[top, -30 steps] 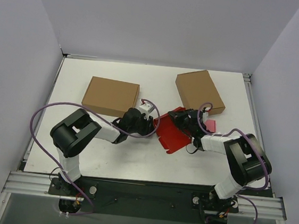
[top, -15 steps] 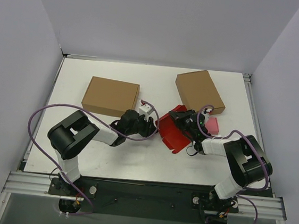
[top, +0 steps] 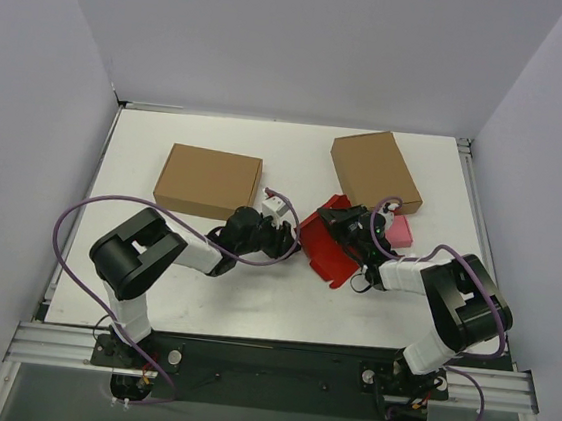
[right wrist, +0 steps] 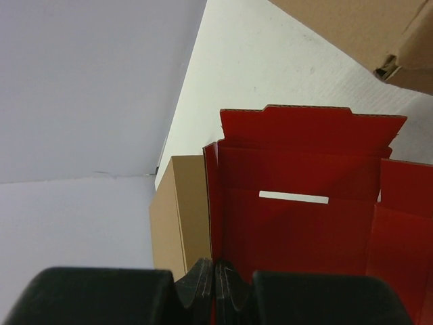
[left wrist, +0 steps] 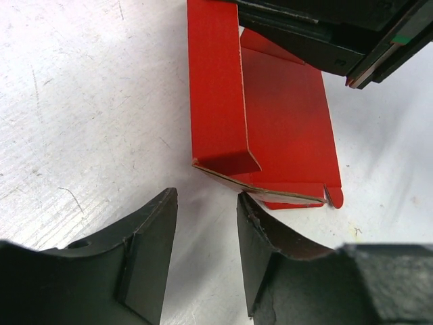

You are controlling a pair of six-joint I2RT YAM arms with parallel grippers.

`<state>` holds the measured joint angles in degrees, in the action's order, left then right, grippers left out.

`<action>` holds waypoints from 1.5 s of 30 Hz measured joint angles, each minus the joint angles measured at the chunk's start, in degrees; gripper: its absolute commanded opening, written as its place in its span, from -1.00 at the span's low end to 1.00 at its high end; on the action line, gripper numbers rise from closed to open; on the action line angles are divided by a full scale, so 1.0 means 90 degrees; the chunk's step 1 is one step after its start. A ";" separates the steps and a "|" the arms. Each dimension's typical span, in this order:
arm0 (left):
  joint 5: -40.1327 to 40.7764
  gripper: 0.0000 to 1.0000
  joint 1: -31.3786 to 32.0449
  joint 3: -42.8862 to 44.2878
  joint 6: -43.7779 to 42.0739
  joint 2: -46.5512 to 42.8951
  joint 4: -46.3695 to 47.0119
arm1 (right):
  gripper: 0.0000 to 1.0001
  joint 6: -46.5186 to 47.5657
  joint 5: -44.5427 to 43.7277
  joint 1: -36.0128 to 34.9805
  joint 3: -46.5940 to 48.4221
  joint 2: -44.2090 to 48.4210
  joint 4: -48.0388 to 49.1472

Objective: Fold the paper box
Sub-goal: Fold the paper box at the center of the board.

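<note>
Desk, white and matt, carries everything. Left arm stands up from its base at the near edge, folds at a raised elbow and lays its forearm low and rightward toward the middle. Right arm does the same from the other side, elbow up and forearm reaching left and slightly away.

Two cardboard boxes lie flat farther back. The left brown box is just behind the left wrist. The right brown box is set at an angle behind the right wrist.

The paper box, bright red and half formed, sits on the desk near the middle, between the two tools. Its base panel lies flat and one long side wall is folded up. In the right wrist view a back wall with a tabbed flap stands upright, with a narrow slot cut along a crease.

The left tool is open, jaws apart with nothing between them, right at the box's near open corner. Whether one fingertip touches the cardboard I cannot tell. The right tool is closed, its fingertips pinched together on the edge of a standing red wall of the paper box.

The pink box, small, lies just beside the right wrist and near the right brown box's closest corner.
</note>
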<state>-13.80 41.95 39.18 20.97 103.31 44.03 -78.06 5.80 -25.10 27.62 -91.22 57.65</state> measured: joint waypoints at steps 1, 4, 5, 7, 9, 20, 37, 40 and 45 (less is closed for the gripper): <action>-0.0010 0.08 0.0002 0.0000 0.0000 0.0000 0.0002 | -1.00 0.0002 0.0000 0.0000 0.0000 0.0000 0.0000; -0.0027 0.21 0.0002 -0.0002 0.0002 0.0000 0.0029 | -1.00 0.0005 0.0000 0.0000 0.0000 0.0000 0.0000; -0.0032 0.24 0.0002 -0.0012 0.0005 0.0000 0.0051 | -1.00 0.0010 0.0000 0.0000 0.0000 0.0000 0.0000; -0.0051 0.28 0.0002 -0.0036 0.0012 0.0000 0.0095 | -1.00 0.0015 0.0002 0.0000 0.0000 0.0000 -0.0002; -0.0083 0.31 0.0007 -0.0056 0.0032 0.0000 0.0185 | -1.00 0.0015 0.0002 0.0000 0.0000 0.0000 -0.0002; -0.0119 0.17 0.0049 -0.0051 0.0044 0.0000 0.0406 | -1.00 0.0015 0.0027 -0.0002 0.0002 0.0000 -0.0005; 0.1372 0.14 0.0243 0.0359 0.0095 0.0000 -0.0294 | -1.00 -0.0131 -0.0063 -0.0010 0.0007 0.0000 0.0002; 0.1722 0.16 0.0294 0.0469 0.0092 0.0000 -0.0491 | -1.00 -0.0153 -0.0092 -0.0010 0.0022 0.0000 0.0002; 0.2120 0.18 0.0328 0.0537 0.0095 0.0000 -0.0636 | -1.00 -0.0182 -0.0104 -0.0012 0.0022 0.0000 0.0002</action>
<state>5.28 44.91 44.01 21.82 103.31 38.30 -79.70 4.86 -25.21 27.81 -91.22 57.67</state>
